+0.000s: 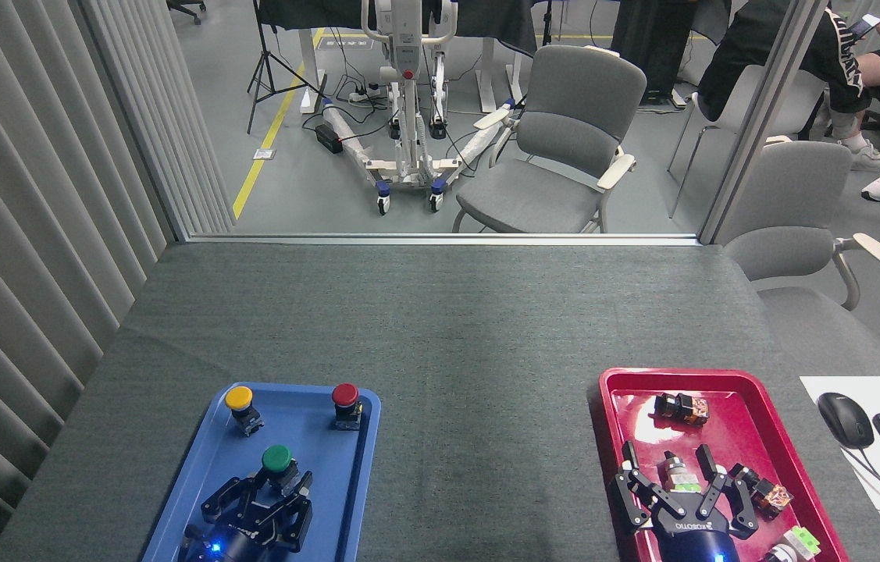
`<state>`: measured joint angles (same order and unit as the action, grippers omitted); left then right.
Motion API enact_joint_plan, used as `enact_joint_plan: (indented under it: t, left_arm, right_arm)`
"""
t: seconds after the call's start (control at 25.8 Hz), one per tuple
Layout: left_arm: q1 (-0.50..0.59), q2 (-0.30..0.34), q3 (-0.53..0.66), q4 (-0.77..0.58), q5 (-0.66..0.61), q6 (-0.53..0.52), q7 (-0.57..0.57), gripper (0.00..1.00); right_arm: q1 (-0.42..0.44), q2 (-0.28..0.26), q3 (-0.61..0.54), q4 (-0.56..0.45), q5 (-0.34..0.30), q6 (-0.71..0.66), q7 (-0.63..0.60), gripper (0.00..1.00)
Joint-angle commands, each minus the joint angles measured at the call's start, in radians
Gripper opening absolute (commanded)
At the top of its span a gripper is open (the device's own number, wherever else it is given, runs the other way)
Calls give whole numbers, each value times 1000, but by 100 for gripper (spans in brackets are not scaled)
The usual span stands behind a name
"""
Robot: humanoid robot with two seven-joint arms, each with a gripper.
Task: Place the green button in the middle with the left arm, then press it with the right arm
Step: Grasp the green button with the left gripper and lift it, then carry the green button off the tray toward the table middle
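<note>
The fingers of the left gripper (266, 499) stand apart around the black switch body of the green button (277, 460), one finger to its left and one to its right, with nothing pinched that I can see; whether the pads touch the body is too small to tell. The right gripper (680, 490) hangs over the red tray (721, 380) with its fingers spread and nothing clamped between them.

The risk here is a poor grip. The button is small and top-heavy under its mushroom cap, so if one finger meets the body before the other, it will likely tip or skid across the slick blue tray (299, 387). Closing on the rounded cap instead of the squarer body could squeeze it out of the grasp. A tilted pickup would also leave it lying on its side once set down, and the right arm could not press it.

The green button stands upright in the blue tray, in the near half, nearer than the yellow button (239, 399) and the red button (345, 395). It sits just beyond the left gripper's palm, between the fingertips, with its cap rising above them. The bare grey tabletop (486, 437), right of the blue tray, is where it must go.
</note>
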<state>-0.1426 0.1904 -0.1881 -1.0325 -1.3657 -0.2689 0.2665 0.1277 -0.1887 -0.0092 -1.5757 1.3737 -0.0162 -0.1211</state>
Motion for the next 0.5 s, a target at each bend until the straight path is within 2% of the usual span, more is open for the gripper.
enact_joint_plan:
  t: [0.0, 0.19, 0.31, 0.39, 0.47]
  left_arm:
    - [-9, 6, -1, 19, -1, -3, 7, 28]
    - [-18, 21, -4, 17, -3, -72, 19, 0]
    - [-31, 29, -4, -11, -1, -139, 25, 0]
    - [-52, 21, -17, -78, -18, -193, 25, 0]
    - [-69, 8, -87, -139, -59, -196, 22, 0]
  right_arm:
    - [0, 2, 0, 0, 7, 1, 1, 99]
    - [0, 3, 0, 0, 7, 1, 4, 99]
    - [0, 3, 0, 0, 7, 1, 4, 99]
    - [0, 3, 0, 0, 7, 1, 4, 99]
    - [0, 3, 0, 0, 7, 1, 4, 99]
